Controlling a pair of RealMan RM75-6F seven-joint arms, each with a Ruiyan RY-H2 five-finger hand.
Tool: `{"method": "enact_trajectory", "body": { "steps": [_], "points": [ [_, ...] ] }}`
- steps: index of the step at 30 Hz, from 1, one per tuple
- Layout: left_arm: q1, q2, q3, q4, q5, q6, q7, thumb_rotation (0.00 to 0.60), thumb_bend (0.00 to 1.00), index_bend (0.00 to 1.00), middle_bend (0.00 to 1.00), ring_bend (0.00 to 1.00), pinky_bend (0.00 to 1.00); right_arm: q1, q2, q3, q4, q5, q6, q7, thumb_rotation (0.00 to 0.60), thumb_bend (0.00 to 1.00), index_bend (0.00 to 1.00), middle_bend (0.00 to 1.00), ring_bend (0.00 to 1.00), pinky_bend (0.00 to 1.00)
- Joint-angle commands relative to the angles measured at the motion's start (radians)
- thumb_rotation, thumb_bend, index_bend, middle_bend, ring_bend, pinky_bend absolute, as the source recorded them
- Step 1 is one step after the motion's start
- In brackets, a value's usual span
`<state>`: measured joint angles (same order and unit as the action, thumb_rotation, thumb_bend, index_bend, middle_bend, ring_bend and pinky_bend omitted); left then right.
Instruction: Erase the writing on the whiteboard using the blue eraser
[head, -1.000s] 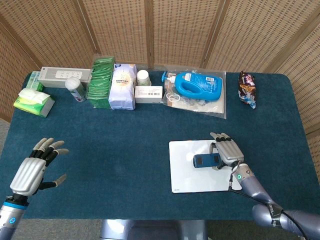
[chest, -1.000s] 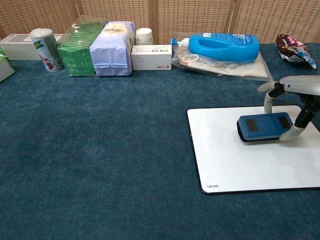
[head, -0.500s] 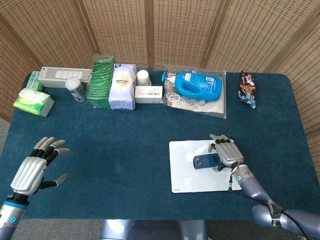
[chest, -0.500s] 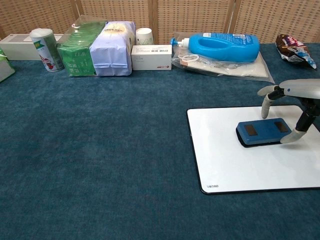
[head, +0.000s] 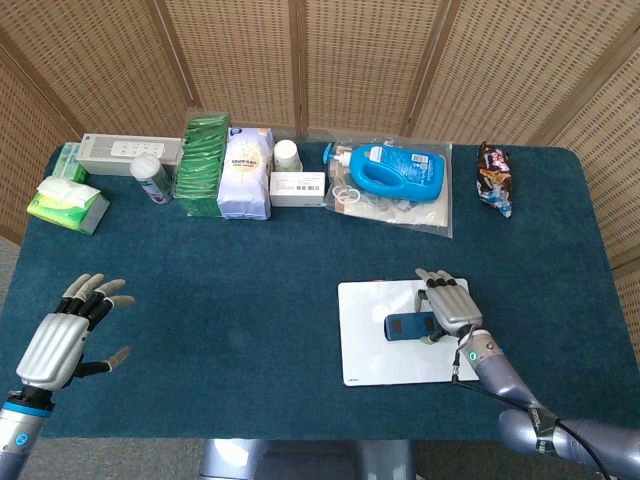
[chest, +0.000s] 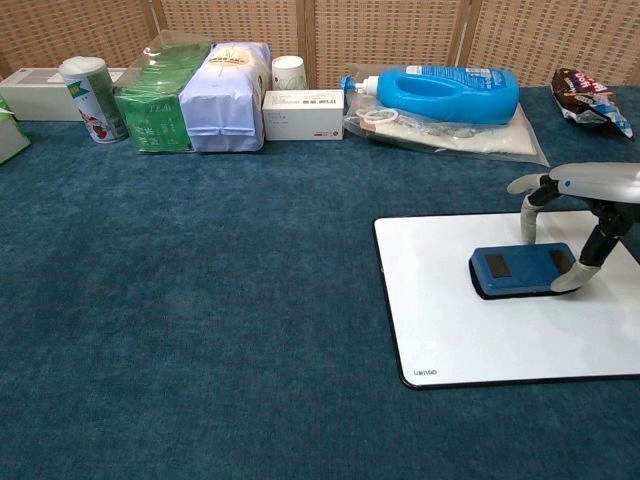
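The white whiteboard (head: 372, 352) (chest: 470, 340) lies flat on the blue table at the front right; no writing shows on its visible surface. The blue eraser (head: 405, 326) (chest: 512, 269) rests near the middle of the board. My right hand (head: 446, 306) (chest: 575, 215) grips the eraser's right end from above, fingers on both long sides. My left hand (head: 68, 330) hovers at the front left with fingers spread and nothing in it, far from the board.
Along the back stand a blue detergent bottle (head: 395, 168) on a plastic bag, a white box (head: 297, 186), a paper cup (chest: 289, 71), a pale bag (head: 245, 173), green tea packs (head: 201, 165), a can (head: 150, 177), tissues (head: 67, 203) and a snack packet (head: 494, 176).
My right hand has slid the eraser slightly leftward and toward the front across the whiteboard. My left hand has barely shifted.
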<state>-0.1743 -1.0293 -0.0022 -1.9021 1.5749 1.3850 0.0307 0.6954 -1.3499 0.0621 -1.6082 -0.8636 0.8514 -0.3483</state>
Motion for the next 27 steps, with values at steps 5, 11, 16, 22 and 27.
{"method": "enact_trajectory", "body": {
  "steps": [5,11,16,22,27],
  "points": [
    [0.002,0.004,0.0,0.0,0.002,0.007,-0.003,0.6,0.29,0.26,0.18,0.02,0.0,-0.001,0.007,0.018,-0.022,-0.013,0.009,0.025,0.6,0.14,0.55,0.05,0.0,0.0],
    [-0.001,-0.001,0.001,0.002,0.006,0.004,-0.004,0.6,0.29,0.26,0.18,0.01,0.0,0.0,0.003,0.019,-0.034,-0.018,0.011,0.029,0.6,0.15,0.55,0.05,0.0,0.0],
    [-0.001,0.001,0.002,0.002,0.007,0.005,-0.005,0.6,0.3,0.26,0.17,0.01,0.0,0.005,-0.029,0.022,-0.026,-0.027,0.01,0.037,0.6,0.15,0.55,0.05,0.0,0.0],
    [0.002,0.003,0.005,0.001,0.008,0.008,-0.005,0.6,0.29,0.26,0.18,0.01,0.0,0.015,-0.056,0.028,-0.013,-0.028,0.006,0.038,0.6,0.15,0.55,0.05,0.0,0.0],
    [0.004,0.004,0.006,0.0,0.012,0.013,-0.006,0.6,0.29,0.26,0.17,0.02,0.0,0.02,-0.066,0.032,-0.005,-0.028,0.006,0.039,0.6,0.15,0.55,0.05,0.0,0.0]
  ]
}}
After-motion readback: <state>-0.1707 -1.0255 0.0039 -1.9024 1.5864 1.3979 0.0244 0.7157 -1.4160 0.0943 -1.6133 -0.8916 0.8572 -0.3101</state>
